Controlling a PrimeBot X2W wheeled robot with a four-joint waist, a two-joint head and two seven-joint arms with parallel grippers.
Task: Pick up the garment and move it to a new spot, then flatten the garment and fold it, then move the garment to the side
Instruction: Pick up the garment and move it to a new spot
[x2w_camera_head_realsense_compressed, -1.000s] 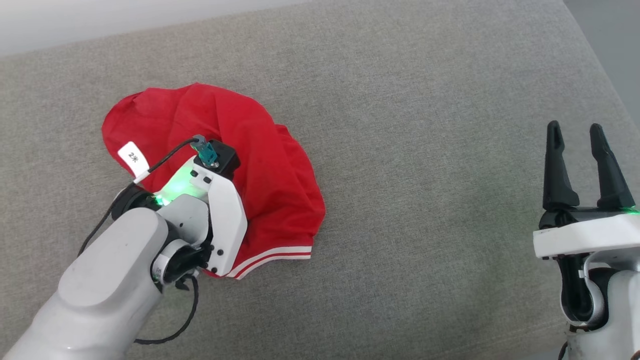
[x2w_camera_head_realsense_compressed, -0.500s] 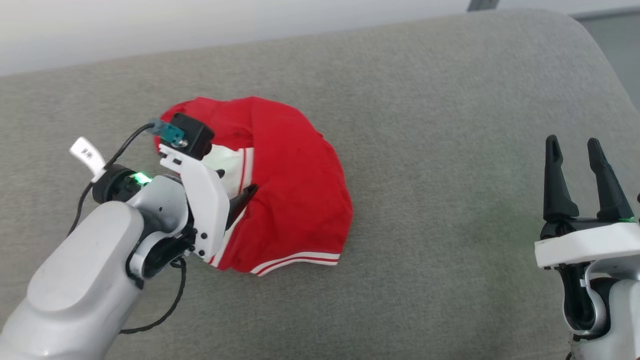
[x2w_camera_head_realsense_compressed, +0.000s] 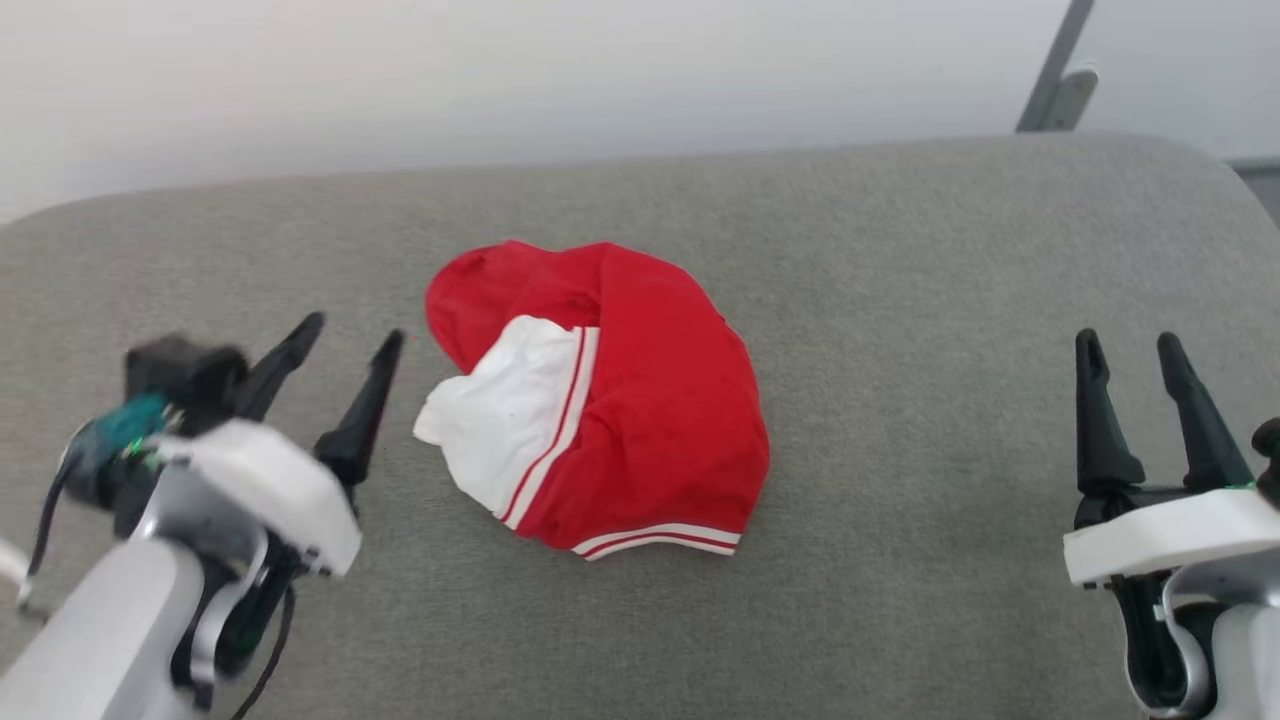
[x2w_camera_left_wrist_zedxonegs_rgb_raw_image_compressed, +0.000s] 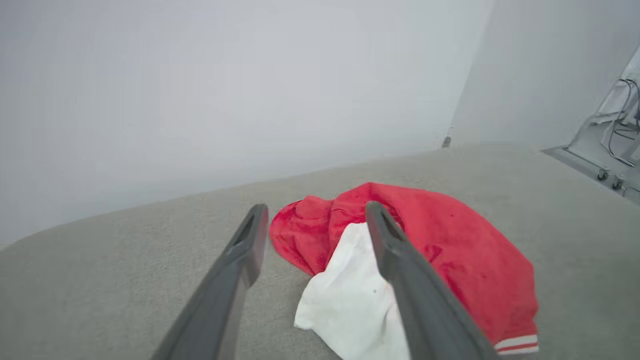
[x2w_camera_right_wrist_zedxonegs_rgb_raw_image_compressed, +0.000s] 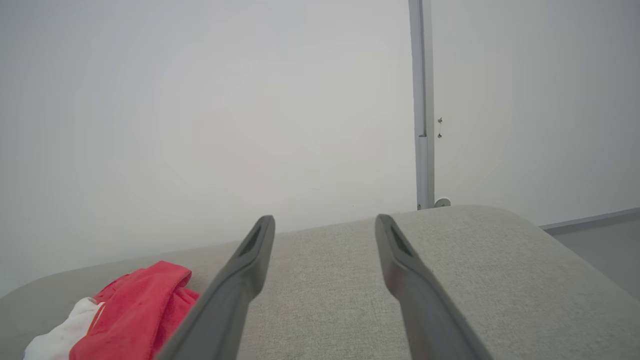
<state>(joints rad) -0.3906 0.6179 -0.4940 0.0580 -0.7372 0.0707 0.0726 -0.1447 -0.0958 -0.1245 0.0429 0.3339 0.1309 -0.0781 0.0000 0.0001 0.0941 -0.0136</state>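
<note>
The garment (x2w_camera_head_realsense_compressed: 640, 400) lies crumpled in the middle of the grey cushion, bright red with a white sleeve end (x2w_camera_head_realsense_compressed: 500, 420) turned up on its left and a striped trim band along its near edge. My left gripper (x2w_camera_head_realsense_compressed: 350, 335) stands open just left of it, apart from the cloth, with nothing between its fingers. The left wrist view looks along the left gripper (x2w_camera_left_wrist_zedxonegs_rgb_raw_image_compressed: 315, 212) at the garment (x2w_camera_left_wrist_zedxonegs_rgb_raw_image_compressed: 450, 250) ahead. My right gripper (x2w_camera_head_realsense_compressed: 1130, 345) is open and empty far to the right. In the right wrist view the garment (x2w_camera_right_wrist_zedxonegs_rgb_raw_image_compressed: 135, 310) lies at the lower left, beyond the right gripper (x2w_camera_right_wrist_zedxonegs_rgb_raw_image_compressed: 325, 225).
The grey fabric cushion (x2w_camera_head_realsense_compressed: 900, 300) spans the view, with rounded far corners and a drop-off at the right. A white wall (x2w_camera_head_realsense_compressed: 500, 80) stands close behind it, with a grey metal post (x2w_camera_head_realsense_compressed: 1055, 70) at the back right.
My left gripper has opened, let go of the garment and pulled back to its left. The white sleeve end now lies turned up on top. The head view has tilted up.
</note>
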